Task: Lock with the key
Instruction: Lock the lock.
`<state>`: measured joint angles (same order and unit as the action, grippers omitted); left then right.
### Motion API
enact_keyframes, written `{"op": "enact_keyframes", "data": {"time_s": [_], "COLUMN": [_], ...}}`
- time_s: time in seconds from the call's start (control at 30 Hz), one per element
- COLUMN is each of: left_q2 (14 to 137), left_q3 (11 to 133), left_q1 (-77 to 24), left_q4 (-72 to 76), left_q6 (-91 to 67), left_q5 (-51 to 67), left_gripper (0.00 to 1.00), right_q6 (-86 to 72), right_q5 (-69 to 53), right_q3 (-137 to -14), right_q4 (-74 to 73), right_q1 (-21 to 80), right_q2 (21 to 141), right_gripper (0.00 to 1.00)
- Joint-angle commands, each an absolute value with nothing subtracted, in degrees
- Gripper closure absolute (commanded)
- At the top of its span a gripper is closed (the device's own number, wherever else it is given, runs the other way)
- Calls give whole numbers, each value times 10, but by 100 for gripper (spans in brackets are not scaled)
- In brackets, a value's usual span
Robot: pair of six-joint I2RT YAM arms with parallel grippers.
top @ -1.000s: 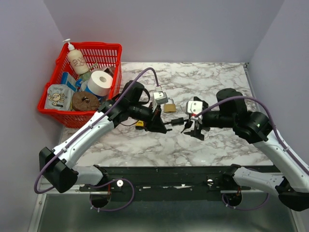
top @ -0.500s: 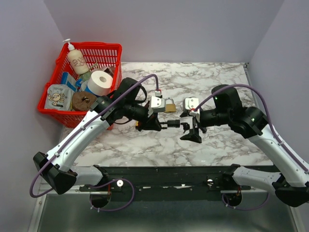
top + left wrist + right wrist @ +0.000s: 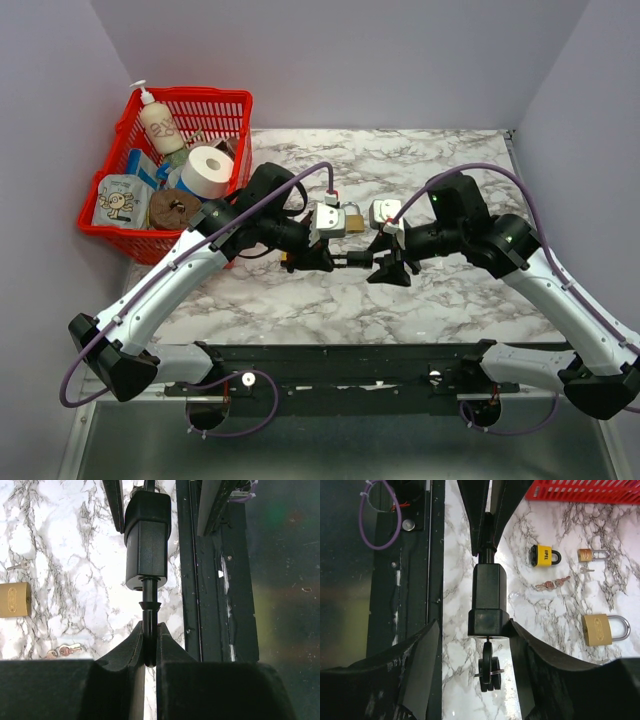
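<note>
A black padlock (image 3: 146,545) hangs in the air above the marble table, held by its thin shackle (image 3: 150,625). My left gripper (image 3: 149,640) is shut on that shackle. In the right wrist view the padlock's body (image 3: 489,600) points at the camera. A black key (image 3: 489,667) with its ring sits in the keyhole end. My right gripper (image 3: 474,630) is open and straddles that end. Its right finger (image 3: 540,660) is close against the body's corner, and its left finger (image 3: 420,665) stands apart. From above, the padlock (image 3: 352,260) bridges both grippers.
On the marble table lie a yellow padlock (image 3: 544,555), a small brass padlock (image 3: 590,555), a large brass padlock (image 3: 600,629) and loose keys (image 3: 552,583). A red basket (image 3: 180,170) of goods stands at the back left. The black frame rail (image 3: 350,365) runs along the near edge.
My right gripper has moved left onto the padlock's key end and its jaws have narrowed. The left arm shifted slightly, still gripping the shackle.
</note>
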<state>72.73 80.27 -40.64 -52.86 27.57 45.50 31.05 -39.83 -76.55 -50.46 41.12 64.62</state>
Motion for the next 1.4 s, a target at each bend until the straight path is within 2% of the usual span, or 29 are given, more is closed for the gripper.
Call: {"op": "enact_keyframes", "data": {"time_s": [0.0, 0.67, 0.8, 0.83, 0.93, 1.1, 1.37], "left_q2": [715, 698, 687, 686, 672, 661, 663], "left_q3": [828, 794, 785, 785, 770, 746, 745], "left_q1": [-410, -410, -410, -410, -410, -410, -410], "left_q4": [-487, -428, -419, -415, -396, -371, -361], "left_q6": [269, 228, 222, 222, 219, 209, 203], "left_q5": [474, 487, 491, 495, 497, 500, 504], "left_gripper": [100, 100, 100, 100, 100, 100, 100], "right_q6": [314, 310, 304, 303, 297, 266, 265], "right_q5": [-405, -402, -408, -416, -425, -426, -447], "right_q3": [-757, -731, -724, -723, -712, -683, -690], "right_q4": [-481, -455, -448, -447, -419, -353, -359], "right_q1": [411, 421, 421, 421, 421, 421, 420], "right_q2": [644, 657, 652, 650, 634, 616, 620], "right_gripper": [35, 45, 40, 33, 32, 41, 57]}}
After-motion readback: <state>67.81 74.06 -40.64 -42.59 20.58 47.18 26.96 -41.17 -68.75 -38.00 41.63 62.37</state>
